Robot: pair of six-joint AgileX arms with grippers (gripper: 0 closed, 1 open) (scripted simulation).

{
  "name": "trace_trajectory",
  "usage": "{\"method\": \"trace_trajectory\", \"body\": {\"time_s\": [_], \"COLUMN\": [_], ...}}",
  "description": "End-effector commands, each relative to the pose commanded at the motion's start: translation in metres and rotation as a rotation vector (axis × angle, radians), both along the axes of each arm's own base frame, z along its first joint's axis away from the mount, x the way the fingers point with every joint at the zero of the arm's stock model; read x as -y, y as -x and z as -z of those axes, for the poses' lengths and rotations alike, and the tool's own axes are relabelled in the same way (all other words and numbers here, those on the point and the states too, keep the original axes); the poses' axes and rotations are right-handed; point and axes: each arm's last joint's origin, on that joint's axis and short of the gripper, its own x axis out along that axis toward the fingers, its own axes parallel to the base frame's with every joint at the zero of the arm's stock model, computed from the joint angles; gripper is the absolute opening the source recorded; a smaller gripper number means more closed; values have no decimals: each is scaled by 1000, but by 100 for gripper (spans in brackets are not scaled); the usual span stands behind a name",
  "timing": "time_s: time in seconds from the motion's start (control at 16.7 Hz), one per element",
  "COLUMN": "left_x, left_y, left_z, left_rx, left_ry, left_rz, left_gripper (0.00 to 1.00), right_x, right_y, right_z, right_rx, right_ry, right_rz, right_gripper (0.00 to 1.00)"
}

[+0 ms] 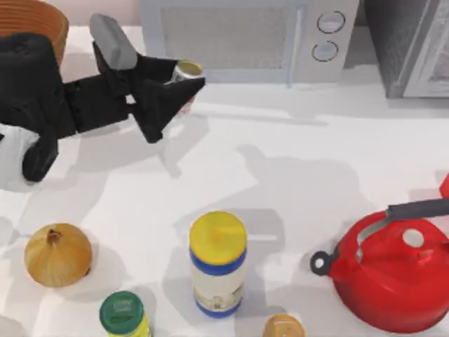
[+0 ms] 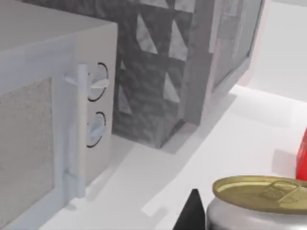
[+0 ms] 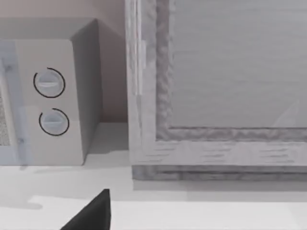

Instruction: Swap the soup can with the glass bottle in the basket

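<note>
- The left arm reaches across the top view's upper left, stretched low over the table (image 1: 280, 175) from the left edge toward the back, its dark links running roughly level and ending in the left gripper (image 1: 184, 97).
- The left gripper sits right at the soup can (image 1: 187, 72), just in front of the microwave (image 1: 231, 35). Its two dark pointed fingers (image 1: 158, 112) splay around the can's near side, one tip by the can's right edge, the other by its left edge.
- The jaws stand fairly wide; whether they press on the can I cannot tell.
- From the left wrist view, the soup can (image 2: 259, 206) is directly ahead of the gripper and very close, its dull gold top with a pull tab and its silvery wall in sight, with one dark fingertip (image 2: 192, 215) just beside it.
- The basket (image 1: 35, 24) is behind the left arm, at the table's far left corner, well apart from the can.
- Beyond the gripper in that wrist view stand the microwave (image 2: 48, 120) with its handle and two dials, and a grey cabinet (image 2: 192, 62).
- Toward the front, well away from the gripper: an onion (image 1: 57, 254), a yellow-lidded container (image 1: 218, 263), a green-lidded jar (image 1: 123, 314), and a red kettle (image 1: 393, 270) on the right.
- The right wrist view looks at the microwave's dials (image 3: 50, 103) and a grey framed panel (image 3: 216, 86); a dark fingertip (image 3: 93, 213) of the right gripper shows at its edge, and I cannot tell how its jaws stand.
</note>
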Motion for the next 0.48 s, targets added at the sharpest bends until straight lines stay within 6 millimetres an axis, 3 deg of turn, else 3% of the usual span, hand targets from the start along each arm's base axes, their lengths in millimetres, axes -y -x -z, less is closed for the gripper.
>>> {"method": "trace_trajectory", "body": {"time_s": [0.24,0.48], "left_x": [27,46], "left_y": [-33,-48], "left_z": [62,111], "left_rx": [-1,53], "left_ry": [16,27], "left_rz": [199,350], "left_gripper": [0,0], "right_x": [0,0], "right_y": [0,0], "right_z": [0,0], "right_rx": [0,0], "right_ry": [0,0], "right_rz": [0,0], "right_gripper": [100,100]}}
